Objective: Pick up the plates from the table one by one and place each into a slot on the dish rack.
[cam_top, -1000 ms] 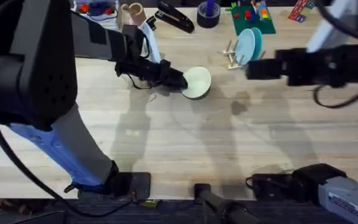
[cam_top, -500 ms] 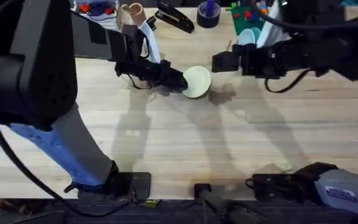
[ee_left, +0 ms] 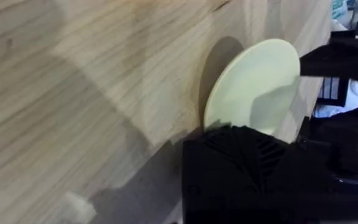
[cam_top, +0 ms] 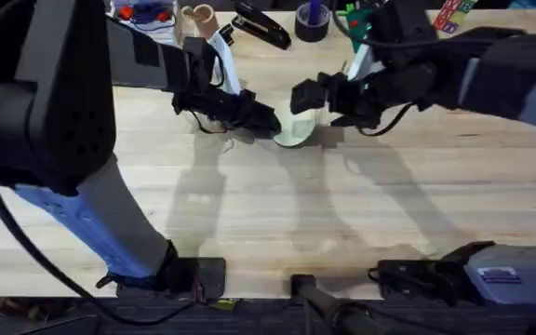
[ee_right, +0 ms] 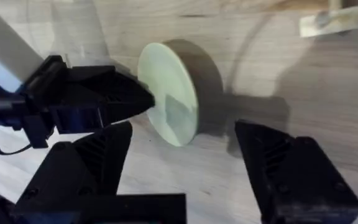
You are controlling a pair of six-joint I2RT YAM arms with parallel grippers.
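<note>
- The left gripper (cam_top: 270, 121) is clamped on the rim of the pale yellow-cream plate (cam_top: 296, 126), holding it tilted up on edge above the table (cam_top: 249, 205); the left wrist view shows the plate (ee_left: 253, 87) rising from between its black fingers.
- The right gripper (cam_top: 307, 96) is spread wide and holds nothing; in the right wrist view its two fingers (ee_right: 291, 168) stand on either side of the plate (ee_right: 169, 93), apart from it.
- Half a second ago the right gripper was farther right, off the plate; it has since moved in over the plate's far edge.
- The plate and left gripper have not shifted.
</note>
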